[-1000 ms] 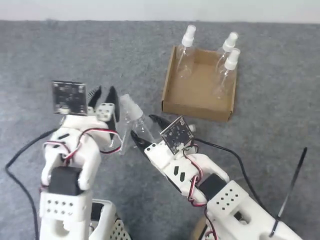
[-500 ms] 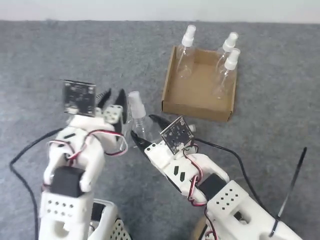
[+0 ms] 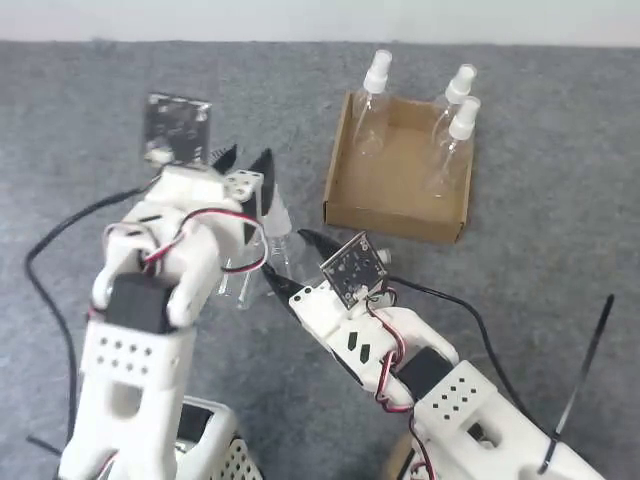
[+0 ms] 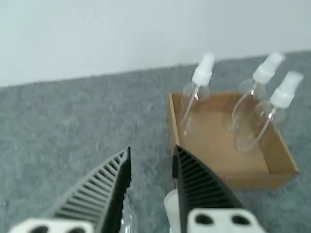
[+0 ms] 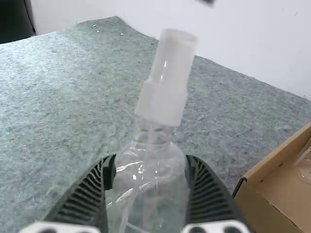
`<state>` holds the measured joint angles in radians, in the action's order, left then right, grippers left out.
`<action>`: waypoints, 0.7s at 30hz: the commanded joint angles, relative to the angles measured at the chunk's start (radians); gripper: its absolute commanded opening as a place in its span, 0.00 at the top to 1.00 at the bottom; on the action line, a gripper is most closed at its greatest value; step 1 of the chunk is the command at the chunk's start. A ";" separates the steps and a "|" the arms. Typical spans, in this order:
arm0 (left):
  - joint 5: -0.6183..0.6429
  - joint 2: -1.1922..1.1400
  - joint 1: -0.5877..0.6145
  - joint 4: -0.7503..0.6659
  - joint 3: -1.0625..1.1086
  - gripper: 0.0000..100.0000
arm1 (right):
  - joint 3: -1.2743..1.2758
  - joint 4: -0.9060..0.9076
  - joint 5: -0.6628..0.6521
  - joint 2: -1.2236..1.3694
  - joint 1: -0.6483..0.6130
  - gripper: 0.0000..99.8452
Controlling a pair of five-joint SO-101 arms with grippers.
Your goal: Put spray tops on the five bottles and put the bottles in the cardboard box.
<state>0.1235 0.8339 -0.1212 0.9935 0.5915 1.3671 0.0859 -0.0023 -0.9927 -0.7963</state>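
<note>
**One bottle clamped beside the box, three standing inside it**

The right gripper is closed around the body of the held bottle. This bottle stands upright on the grey carpet, between the two arms and just short of the cardboard box. In the right wrist view the two black fingers of the right gripper press against either side of the clear held bottle. A white spray top sits on its neck, leaning a little to one side. A corner of the cardboard box shows near it.

The left gripper hangs above and just behind the held bottle. Its fingers are spread apart and grip nothing. In the left wrist view, carpet shows through the gap of the left gripper, and the cardboard box lies beyond it.

The box lies flat and open on the carpet, ahead of the right arm. Three bottles stand upright in it, each with a white spray top. The far-left bottle is in the box's far left corner. The far-right bottle is in the far right corner. The third bottle stands just in front of the far-right bottle, against the right wall. The near left part of the box floor is bare cardboard.
</note>
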 commanded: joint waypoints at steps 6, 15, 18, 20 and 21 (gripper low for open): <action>-0.003 -0.014 -0.008 0.104 -0.019 0.86 | -0.014 -0.022 0.009 -0.038 0.010 0.99; 0.017 -0.014 -0.014 0.161 0.001 0.86 | -0.014 -0.022 0.009 -0.038 0.012 0.99; 0.021 -0.014 -0.055 0.164 0.005 0.86 | -0.014 -0.022 0.009 -0.038 0.012 0.99; 0.021 -0.014 -0.091 0.163 0.015 0.86 | -0.014 -0.022 0.009 -0.038 0.012 0.99; 0.021 -0.014 -0.106 0.163 0.018 0.86 | -0.014 -0.022 0.009 -0.038 0.012 0.99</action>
<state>0.1312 0.8216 -0.1703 1.1423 0.5900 1.3702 0.0859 -0.0023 -0.9912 -0.7979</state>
